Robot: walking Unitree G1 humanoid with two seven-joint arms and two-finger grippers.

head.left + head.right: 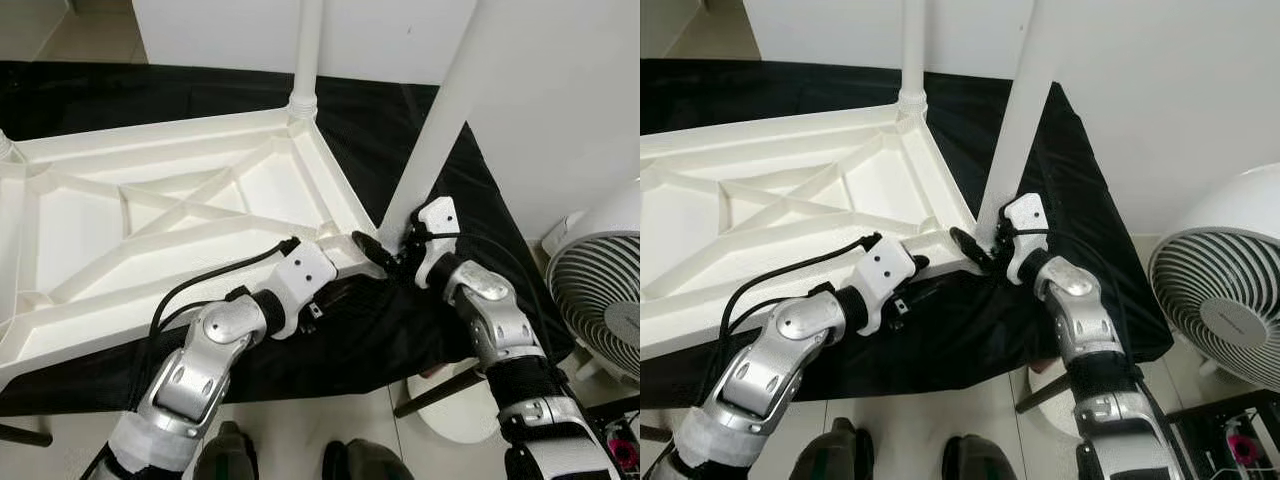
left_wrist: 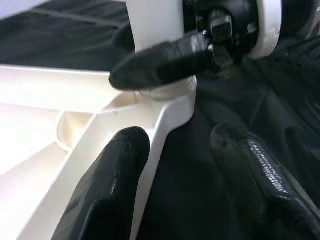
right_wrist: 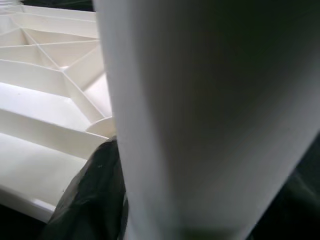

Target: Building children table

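Note:
The white plastic table top [image 1: 180, 205] lies upside down on a black cloth [image 1: 400, 330]. One white leg [image 1: 305, 60] stands upright in the far corner socket. A second white leg [image 1: 440, 110] leans at the near right corner, its foot at the socket. My right gripper [image 1: 385, 248] is shut on this leg's lower end; a black finger [image 2: 160, 65] crosses the leg just above the socket. My left gripper [image 2: 180, 165] is open, its fingers either side of the table's rim right by that corner.
A white floor fan [image 1: 600, 290] stands close on the right. A white wall [image 1: 560, 90] rises behind the leaning leg. Another leg's base [image 1: 5, 148] shows at the far left corner. A round white object [image 1: 455, 400] lies on the floor below the cloth's edge.

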